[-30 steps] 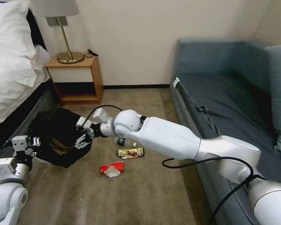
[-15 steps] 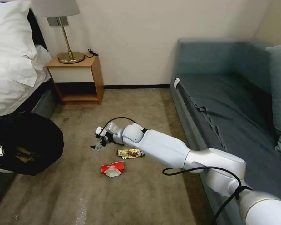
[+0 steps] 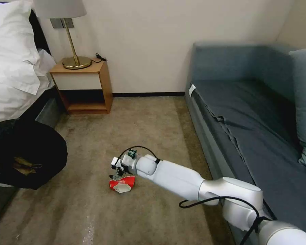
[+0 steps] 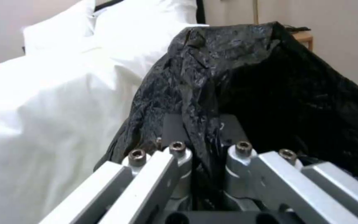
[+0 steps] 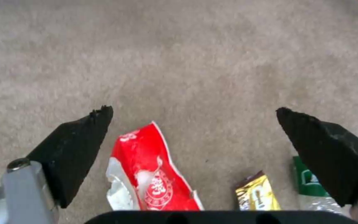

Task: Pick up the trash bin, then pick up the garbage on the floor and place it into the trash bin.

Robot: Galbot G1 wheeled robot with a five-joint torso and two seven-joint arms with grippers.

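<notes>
A beige carpet [image 3: 153, 115] carries the scene. On it, well away from the blue sofa [image 3: 207, 143], lies the crumpled red-and-white wrapper [image 3: 122, 184]. The right wrist view shows the shiny gold snack wrapper [image 5: 257, 195] lying flat on the carpet just beside that red wrapper, and the clear bottle with the green label [image 5: 311, 186] next to the gold one. The sofa stands directly on the carpet, and across the carpet from it a wooden nightstand [image 3: 83, 86] rests against the wall.

Black-lined trash bin [image 3: 27, 153] lifted; red-white wrapper [image 3: 122, 184] crumpled on carpet.
</notes>
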